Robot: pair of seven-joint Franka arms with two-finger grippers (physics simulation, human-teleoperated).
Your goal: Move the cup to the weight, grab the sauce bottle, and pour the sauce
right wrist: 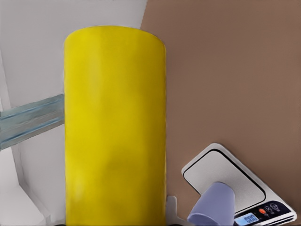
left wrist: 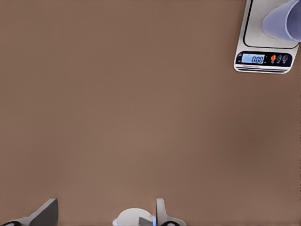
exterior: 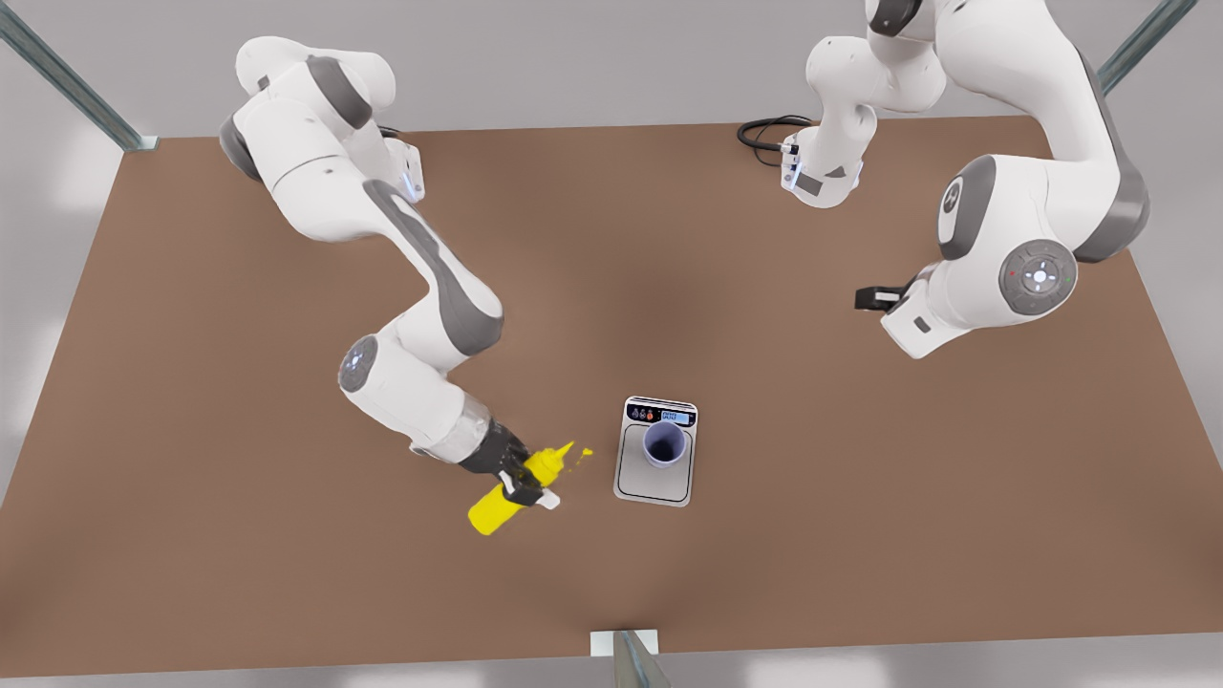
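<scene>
The lavender-blue cup [exterior: 664, 444] stands upright on the steel plate of the weight [exterior: 654, 483], close to its display. The cup [left wrist: 285, 21] and the weight [left wrist: 263, 59] sit far off in the left wrist view. On the front view's left, my right gripper [exterior: 524, 483] is shut on the yellow sauce bottle [exterior: 497, 510], which is tilted with its nozzle toward the weight. Yellow sauce drops [exterior: 586, 452] hang just off the nozzle, short of the cup. The bottle [right wrist: 115, 127] looms large in the right wrist view beside the cup [right wrist: 214, 205]. My left gripper [exterior: 868, 298] waits open at the front view's right.
A brown table [exterior: 822, 535] carries everything. Metal frame posts stand at the back corners [exterior: 67, 81] and at the front edge [exterior: 631, 657]. A black cable [exterior: 764, 134] loops by the far arm base.
</scene>
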